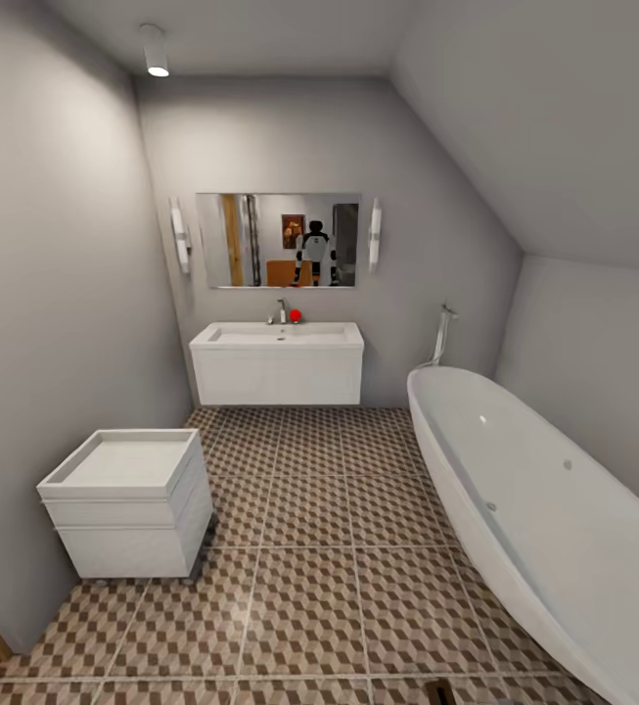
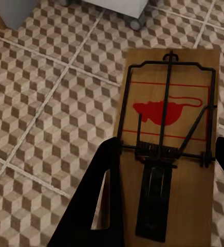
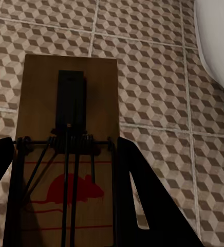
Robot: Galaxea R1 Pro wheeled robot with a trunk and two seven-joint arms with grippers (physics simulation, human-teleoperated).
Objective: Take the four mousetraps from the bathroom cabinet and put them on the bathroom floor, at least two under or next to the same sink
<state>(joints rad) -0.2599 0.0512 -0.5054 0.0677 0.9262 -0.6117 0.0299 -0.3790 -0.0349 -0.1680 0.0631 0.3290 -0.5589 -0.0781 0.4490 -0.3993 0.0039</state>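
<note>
Brown wooden mousetraps sit in both your grippers: the left gripper (image 2: 166,170) has its black fingers (image 2: 104,195) clamped on either long edge of one mousetrap (image 2: 168,92), red mouse print facing the camera, held above the bathroom floor (image 2: 45,103). Your right gripper (image 3: 66,175) pinches a second mousetrap (image 3: 68,92) the same way over the cube-pattern tiles, near the white bathtub (image 3: 217,36). Ahead of you the sink (image 1: 278,338) hangs on the far wall under a mirror (image 1: 278,240), a low white box unit (image 1: 128,504) at left
</note>
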